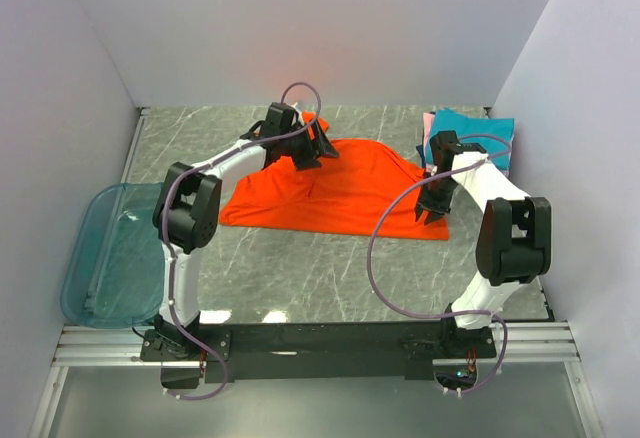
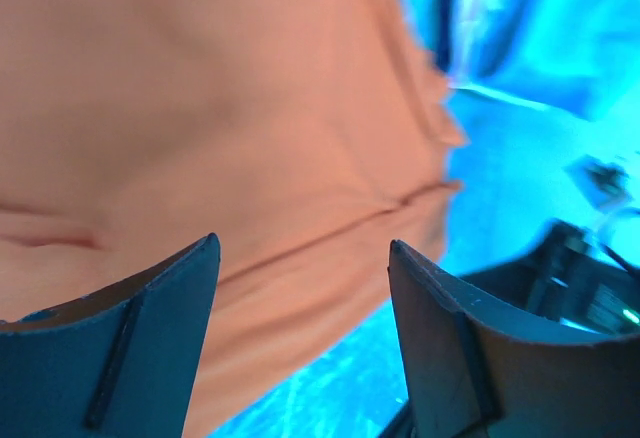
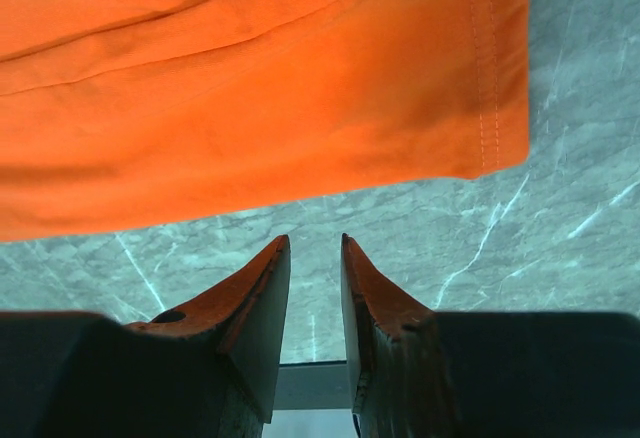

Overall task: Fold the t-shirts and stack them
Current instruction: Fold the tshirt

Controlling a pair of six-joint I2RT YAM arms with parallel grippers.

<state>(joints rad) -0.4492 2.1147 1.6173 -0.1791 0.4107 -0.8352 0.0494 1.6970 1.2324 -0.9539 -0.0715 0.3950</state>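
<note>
Seen from the top camera, a translucent blue-green bin (image 1: 110,253) is placed at about 8 o'clock, partly over the edge of the marble table (image 1: 330,278). Nothing can be seen inside it.

The left gripper (image 1: 312,148) is held over the far edge of the orange-red t-shirt (image 1: 340,193), at about 12 o'clock of the cloth. In the left wrist view its fingers (image 2: 150,348) are well apart, and nothing is gripped between them. The shirt is spread on the middle of the table in a rough triangle. It is not yet a neat rectangle, so the folding step is judged to be in hand.

The right gripper (image 1: 432,208) is found at about 4 o'clock of the shirt, just beside the hemmed corner. In the right wrist view its fingers (image 3: 255,303) are nearly together with only a narrow gap, over bare table, and no cloth is caught.

At about 2 o'clock, near the wall, a teal folded shirt (image 1: 480,133) is laid on a pink one (image 1: 428,128).

For the next move, an edge of the orange-red shirt probably needs to be pinched on each side, so the right fingers must be opened first.

No brand, label or readable writing is seen.
</note>
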